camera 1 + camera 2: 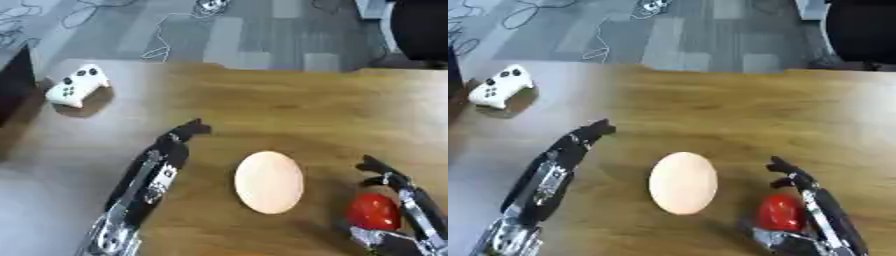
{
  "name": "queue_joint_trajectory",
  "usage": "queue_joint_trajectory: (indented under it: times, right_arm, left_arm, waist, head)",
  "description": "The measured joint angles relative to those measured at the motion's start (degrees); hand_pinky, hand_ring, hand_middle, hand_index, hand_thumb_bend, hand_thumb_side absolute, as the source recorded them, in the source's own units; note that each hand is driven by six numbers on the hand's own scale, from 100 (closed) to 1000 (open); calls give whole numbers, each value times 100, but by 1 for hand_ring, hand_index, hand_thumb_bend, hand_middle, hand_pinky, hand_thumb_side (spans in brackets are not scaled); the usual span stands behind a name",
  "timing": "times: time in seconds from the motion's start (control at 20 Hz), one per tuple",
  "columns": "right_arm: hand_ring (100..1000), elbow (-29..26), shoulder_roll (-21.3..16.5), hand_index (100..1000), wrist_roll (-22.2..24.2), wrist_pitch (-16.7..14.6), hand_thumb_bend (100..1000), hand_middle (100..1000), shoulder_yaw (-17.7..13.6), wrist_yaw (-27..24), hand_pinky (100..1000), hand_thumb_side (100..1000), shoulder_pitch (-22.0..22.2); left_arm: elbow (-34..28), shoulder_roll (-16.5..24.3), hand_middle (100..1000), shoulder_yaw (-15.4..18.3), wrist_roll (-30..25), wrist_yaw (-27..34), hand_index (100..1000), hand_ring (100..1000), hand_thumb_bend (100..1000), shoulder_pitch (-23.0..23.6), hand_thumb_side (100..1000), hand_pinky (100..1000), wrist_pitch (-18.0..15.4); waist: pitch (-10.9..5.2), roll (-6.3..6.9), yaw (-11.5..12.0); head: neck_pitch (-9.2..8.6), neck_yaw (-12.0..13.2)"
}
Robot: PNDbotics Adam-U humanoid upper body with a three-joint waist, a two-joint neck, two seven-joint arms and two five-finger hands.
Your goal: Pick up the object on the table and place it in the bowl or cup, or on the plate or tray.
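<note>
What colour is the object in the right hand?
Red; the object in the right hand shows best in the left eye view.

My work surface is a wooden table (289, 100) with a warm brown grain; toward my left its top looks pale and washed out. Near the middle lies a flat, oval, peach-coloured plate (269, 181), resting directly on the wood. Just to the right of that plate, near the table's front edge, is a round, glossy red object (374, 210), set against my right hand (398, 200), so I cannot tell whether it touches the wood. Well beyond the plate and far to its left, near the table's far left corner, lies a white game controller (77, 86) with dark buttons.
</note>
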Motion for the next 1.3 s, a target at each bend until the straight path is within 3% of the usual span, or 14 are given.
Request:
queue_joint_trajectory:
  times: [0.4, 0.65, 0.75, 1.05, 1.15, 1.3]
  right_arm:
    - [734, 72, 50, 1000, 388, 4, 677, 861, -2, 173, 1000, 297, -7]
    - [611, 73, 78, 969, 339, -18, 627, 767, -5, 203, 939, 290, -52]
    - [526, 82, 101, 884, 223, -26, 600, 637, -8, 197, 855, 292, -58]
    - [307, 141, 132, 678, -257, -15, 537, 375, -20, 115, 600, 258, -107]
    - [224, 153, 148, 621, -396, -8, 516, 301, -20, 78, 505, 233, -114]
    - [169, 178, 149, 569, -561, 10, 502, 246, -6, -3, 458, 219, -133]
  left_arm:
    - [0, 0, 789, 11, -1, -5, 862, 1000, 162, -24, 974, 1000, 1]
    - [-2, 0, 789, 15, -1, -10, 862, 1000, 162, -28, 975, 1000, 1]
    - [-3, 0, 789, 19, -1, -22, 863, 1000, 162, -29, 975, 1000, 1]
    - [-5, -1, 789, 28, -6, -50, 863, 1000, 161, -41, 977, 1000, -3]
    - [-15, -1, 789, 28, -10, -52, 863, 1000, 161, -70, 977, 1000, -7]
    - [-32, -1, 788, 28, -17, -53, 863, 1000, 161, -73, 977, 1000, -3]
  waist:
    - [47, -10, -1]
    - [74, -14, 2]
    - [90, -14, 3]
    - [130, -14, 8]
    - [146, -14, 11]
    - [163, -14, 13]
  head:
    - [3, 0]
    - [4, 0]
    - [5, 0]
    - [5, -1]
    - [5, -2]
    - [5, -3]
